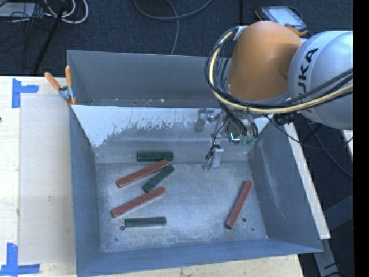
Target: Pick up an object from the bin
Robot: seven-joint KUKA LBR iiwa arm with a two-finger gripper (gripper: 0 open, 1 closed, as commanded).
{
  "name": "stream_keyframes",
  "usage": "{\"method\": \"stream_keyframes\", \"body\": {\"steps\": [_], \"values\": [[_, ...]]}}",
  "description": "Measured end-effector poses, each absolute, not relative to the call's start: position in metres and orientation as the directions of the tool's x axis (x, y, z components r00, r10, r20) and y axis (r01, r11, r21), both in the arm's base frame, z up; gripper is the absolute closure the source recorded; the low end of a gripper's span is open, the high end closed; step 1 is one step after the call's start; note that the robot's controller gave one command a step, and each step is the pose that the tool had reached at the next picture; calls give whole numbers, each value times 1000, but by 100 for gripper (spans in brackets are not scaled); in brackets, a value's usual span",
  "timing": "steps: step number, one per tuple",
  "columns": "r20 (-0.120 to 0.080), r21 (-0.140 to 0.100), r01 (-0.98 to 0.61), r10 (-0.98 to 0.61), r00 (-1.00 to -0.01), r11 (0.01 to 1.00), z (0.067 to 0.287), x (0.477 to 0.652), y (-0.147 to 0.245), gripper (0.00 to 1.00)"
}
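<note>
Gripper (pixel 212 158) hangs over bare floor of the grey metal bin (pixel 282 206), by its back wall. Cannot tell how far it's open, but it holds nothing. Nearest red-brown rectangular stick (pixel 238 204) lies toward the right wall, long axis front-to-back, far end leaning right.

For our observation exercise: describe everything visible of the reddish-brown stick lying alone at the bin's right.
The reddish-brown stick is long, slim and straight, with squared ends and a matt surface, perhaps wood. It lies flat on the bin floor, slanted, far end further right, near the foot of the right wall. It touches only the floor; the other sticks lie apart, leftward.
</note>
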State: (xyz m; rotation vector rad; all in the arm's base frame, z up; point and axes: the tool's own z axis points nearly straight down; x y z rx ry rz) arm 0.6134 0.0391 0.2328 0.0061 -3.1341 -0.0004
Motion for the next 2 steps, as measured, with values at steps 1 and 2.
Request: {"method": "stream_keyframes", "body": {"steps": [1, 2], "values": [[0, 1, -3, -3, -1000, 1000, 237, 615, 39, 0], [-5, -1, -73, -73, -997, 997, 198, 600, 74, 0]]}}
